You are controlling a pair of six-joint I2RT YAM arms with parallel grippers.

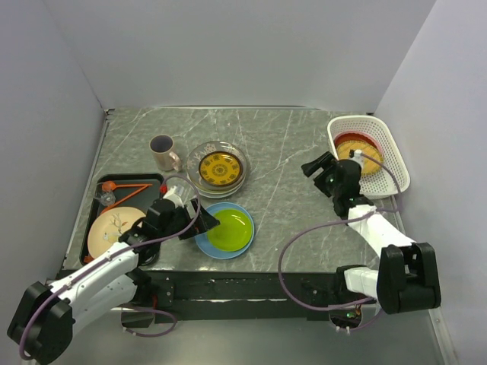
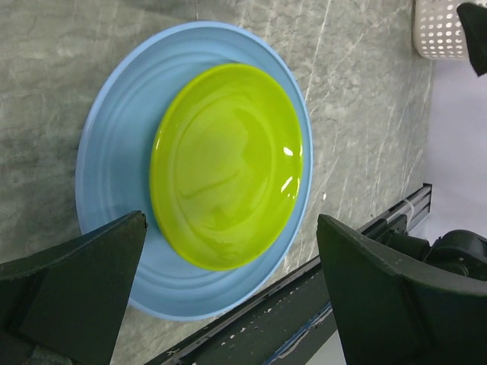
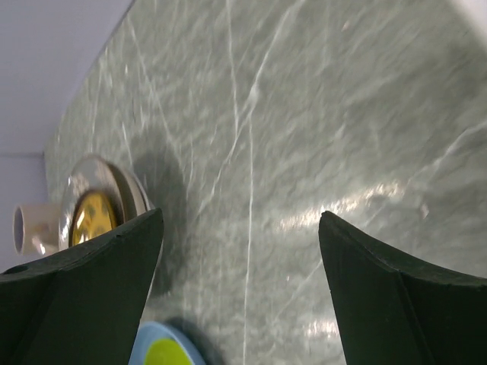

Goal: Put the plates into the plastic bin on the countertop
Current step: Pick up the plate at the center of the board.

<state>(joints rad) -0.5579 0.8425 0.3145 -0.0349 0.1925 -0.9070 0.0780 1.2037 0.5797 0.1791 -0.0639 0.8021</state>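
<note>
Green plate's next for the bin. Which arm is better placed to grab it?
Left. The left gripper, open, sits right at the green plate on the blue plate. The right gripper hangs open near the plastic bin, across the countertop.

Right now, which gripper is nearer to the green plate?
Left. The left gripper hovers at the green plate's left edge, open. The right gripper is far off to the plate's right, beside the plastic bin.

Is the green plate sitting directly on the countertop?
No, the green plate rests on top of the blue plate.
</note>
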